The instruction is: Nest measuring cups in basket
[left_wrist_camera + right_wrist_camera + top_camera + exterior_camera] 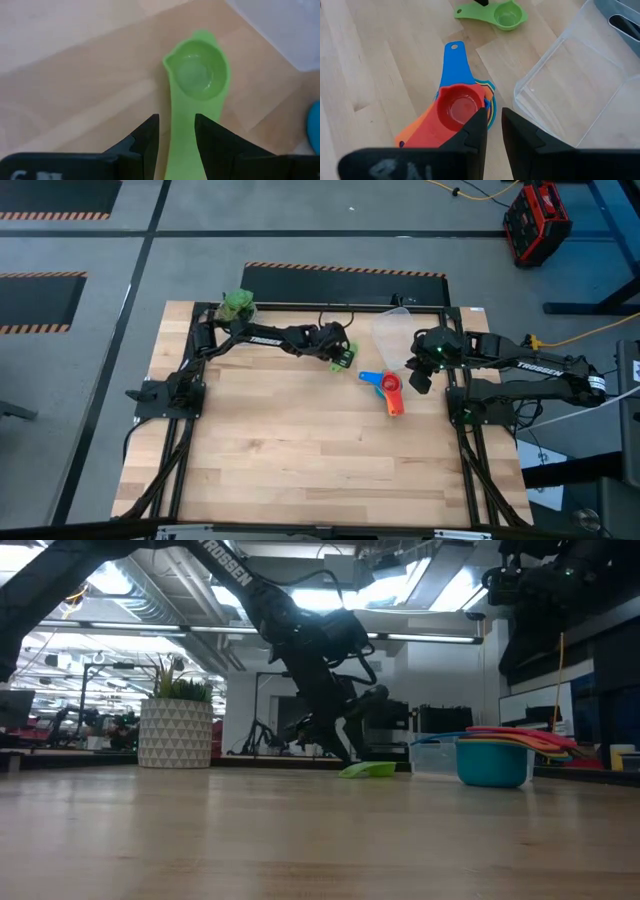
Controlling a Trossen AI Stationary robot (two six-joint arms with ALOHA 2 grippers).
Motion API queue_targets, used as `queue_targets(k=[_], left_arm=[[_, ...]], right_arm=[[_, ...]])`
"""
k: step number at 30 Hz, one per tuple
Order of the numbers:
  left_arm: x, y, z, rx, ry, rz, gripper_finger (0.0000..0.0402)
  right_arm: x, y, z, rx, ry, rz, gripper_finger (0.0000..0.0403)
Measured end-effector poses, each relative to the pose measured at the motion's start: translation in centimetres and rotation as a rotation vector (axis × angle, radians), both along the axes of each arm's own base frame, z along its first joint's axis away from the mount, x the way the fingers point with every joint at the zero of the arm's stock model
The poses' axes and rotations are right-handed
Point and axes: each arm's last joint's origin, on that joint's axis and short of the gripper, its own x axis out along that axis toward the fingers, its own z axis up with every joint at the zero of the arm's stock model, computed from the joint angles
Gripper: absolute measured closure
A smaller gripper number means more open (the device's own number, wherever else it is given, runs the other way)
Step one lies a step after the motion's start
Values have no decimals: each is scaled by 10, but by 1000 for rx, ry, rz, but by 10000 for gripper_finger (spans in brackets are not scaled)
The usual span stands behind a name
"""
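**A:** Well, start with the biggest piece. How will the clear plastic basket (392, 330) handle?

**B:** It looks thin-walled and light, probably a bit flexible and slick, so I would not squeeze it hard. It sits at the far right of the wooden tabletop (300, 440), just beside the right gripper (491, 127). A rim edge would be the place to take it, if it needs moving at all.

**A:** And the stack of nested cups (389, 390)?

**B:** It lies near the middle of the tabletop, close to the basket but apart from it. A red cup (460, 107) sits on top, with orange and blue ones beneath and a blue handle (454, 62) sticking out. They look like rigid, smooth plastic and very light, so the stack could slide or fan apart if nudged. Pinching the overlapping flat handles seems safest. The right fingers (470, 137) hover above it with only a narrow gap, holding nothing.

**A:** The small green cup (200, 75)?

**B:** It lies alone on the wood, towards the far side and near the basket. The left gripper (176, 137) has its fingers (147, 140) partly open, set either side of the flat green handle (182, 130); whether they press it I cannot tell. That handle is the right hold, because the bowl is round and slippery.
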Motion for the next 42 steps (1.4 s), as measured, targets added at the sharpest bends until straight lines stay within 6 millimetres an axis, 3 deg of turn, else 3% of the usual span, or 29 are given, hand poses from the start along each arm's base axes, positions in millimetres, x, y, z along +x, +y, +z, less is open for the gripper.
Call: queue_targets(k=[8, 14, 42], left_arm=[[5, -8, -13, 1, 26, -52, 283], [7, -16, -12, 12, 30, -91, 283], [13, -42, -14, -235, -40, -334, 283]], right_arm=[[0, 0, 0, 0, 1, 1, 341], [0, 0, 0, -1, 1, 1, 341], [0, 0, 0, -1, 1, 2, 341]])
